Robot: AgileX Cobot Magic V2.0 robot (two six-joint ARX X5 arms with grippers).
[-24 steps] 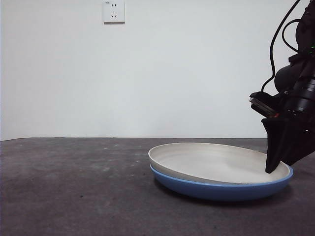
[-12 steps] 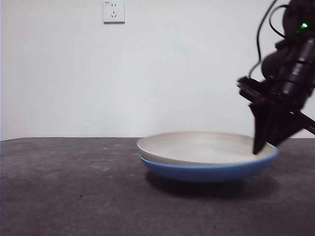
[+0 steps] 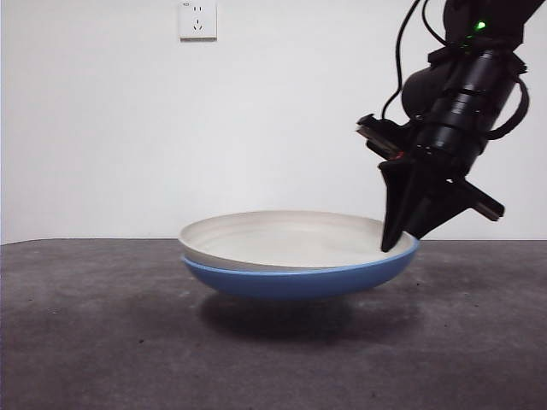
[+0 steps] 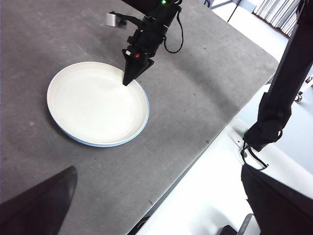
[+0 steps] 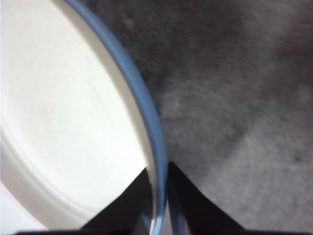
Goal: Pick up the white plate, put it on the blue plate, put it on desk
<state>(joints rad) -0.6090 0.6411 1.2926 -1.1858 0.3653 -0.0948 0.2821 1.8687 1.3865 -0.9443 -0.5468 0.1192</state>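
The white plate (image 3: pixel 282 235) lies nested inside the blue plate (image 3: pixel 299 280). Both hang tilted just above the desk (image 3: pixel 102 342), with a shadow under them. My right gripper (image 3: pixel 395 243) is shut on their stacked rims at the right side. In the right wrist view, my right gripper (image 5: pixel 159 169) pinches the blue plate's rim (image 5: pixel 142 93) with the white plate (image 5: pixel 58 122) inside. From high above, the left wrist view shows the white plate (image 4: pixel 95 103), a thin edge of the blue plate (image 4: pixel 145 110) and the right gripper (image 4: pixel 127 82). My left gripper (image 4: pixel 159 171) is open and holds nothing.
A wall socket (image 3: pixel 197 19) sits high on the white wall behind. In the left wrist view, the desk's edge (image 4: pixel 195 156) runs well to the right of the plates, and a black arm link (image 4: pixel 279 98) stands over a white surface beyond it.
The right gripper has risen and moved left in the front view, carrying both stacked plates off the desk. The pair now hangs above its shadow.
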